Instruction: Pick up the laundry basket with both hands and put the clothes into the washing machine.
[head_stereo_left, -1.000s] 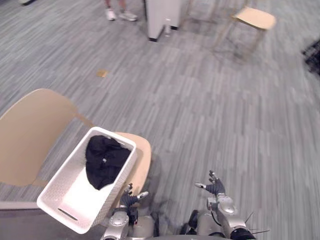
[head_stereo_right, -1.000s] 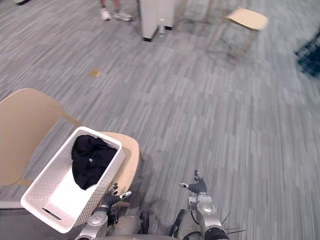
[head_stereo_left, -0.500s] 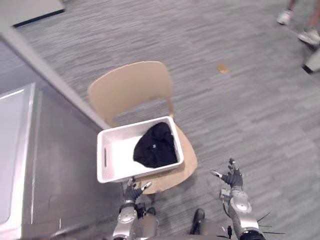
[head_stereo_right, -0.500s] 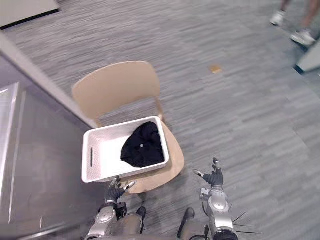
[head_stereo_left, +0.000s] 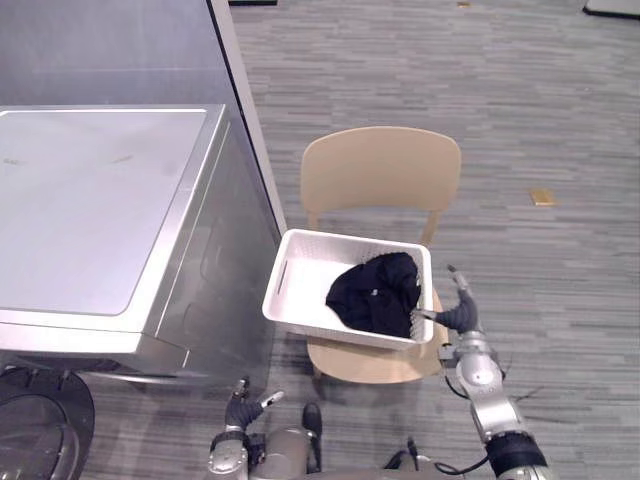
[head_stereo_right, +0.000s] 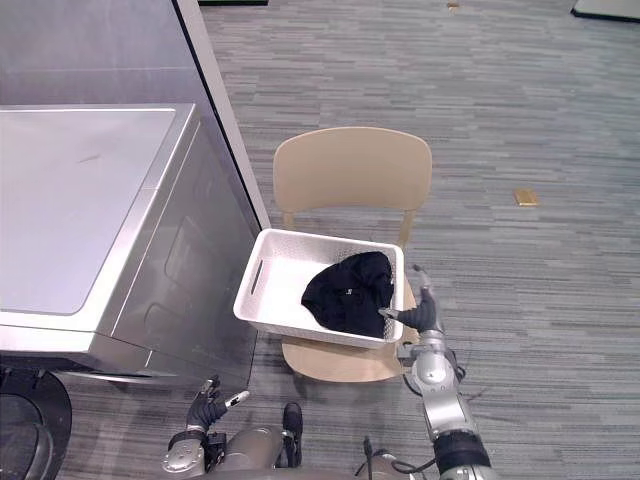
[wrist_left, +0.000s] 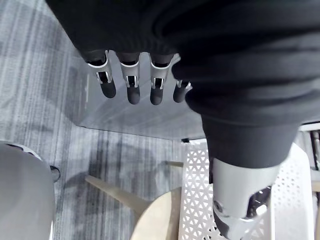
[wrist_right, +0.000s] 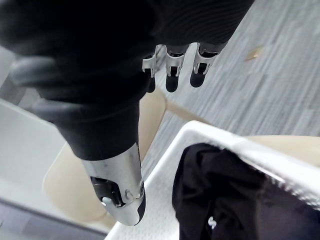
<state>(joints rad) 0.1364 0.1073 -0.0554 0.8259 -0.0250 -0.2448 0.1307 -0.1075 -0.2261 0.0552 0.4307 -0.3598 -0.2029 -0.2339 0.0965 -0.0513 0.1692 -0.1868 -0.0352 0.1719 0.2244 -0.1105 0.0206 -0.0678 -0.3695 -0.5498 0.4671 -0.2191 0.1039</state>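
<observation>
A white perforated laundry basket (head_stereo_left: 290, 285) lies on the seat of a tan chair (head_stereo_left: 380, 170), with a black garment (head_stereo_left: 375, 295) heaped in its right half. My right hand (head_stereo_left: 462, 318) is open at the basket's right end, its thumb reaching toward the rim; I cannot tell whether it touches. In the right wrist view its fingers (wrist_right: 172, 75) are straight above the garment (wrist_right: 225, 200). My left hand (head_stereo_left: 243, 410) is open, low, below the basket's left end and apart from it. Its straight fingers (wrist_left: 130, 90) point at the washing machine's side, with the basket wall (wrist_left: 195, 200) beside the thumb.
A silver washing machine (head_stereo_left: 100, 210) stands directly left of the chair, with a dark round part (head_stereo_left: 35, 430) at its lower front corner. A grey partition (head_stereo_left: 240, 100) runs behind it. A small tan scrap (head_stereo_left: 541, 197) lies on the grey carpet to the right.
The camera has swung round, bringing the washing machine into view. My right hand has risen to the basket's right end. My left hand stays low.
</observation>
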